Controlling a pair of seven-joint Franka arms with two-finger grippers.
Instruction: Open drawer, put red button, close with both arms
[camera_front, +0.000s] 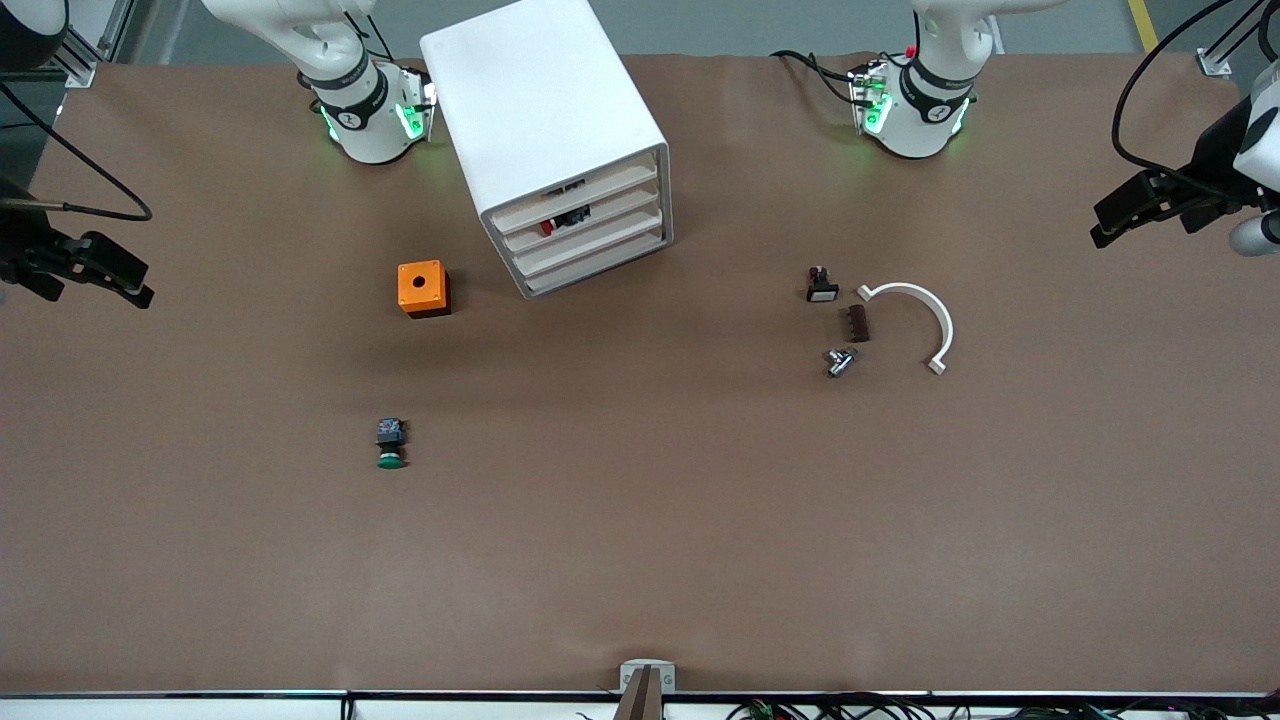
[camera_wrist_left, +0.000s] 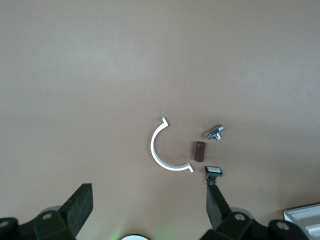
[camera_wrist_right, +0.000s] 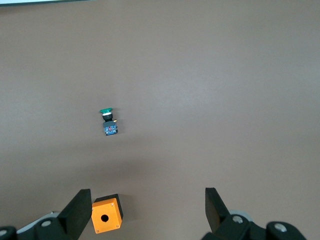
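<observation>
Open table fronts the cabinet; orange box stands beside it.

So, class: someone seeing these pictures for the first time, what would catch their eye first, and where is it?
Probably the white cabinet between the two arm bases, with a red button glimpsed in the drawer second from the top. Next, the orange box beside the cabinet toward the right arm's end, with the green button nearer the camera. Both grippers, left gripper and right gripper, hang open at the table's ends.
</observation>
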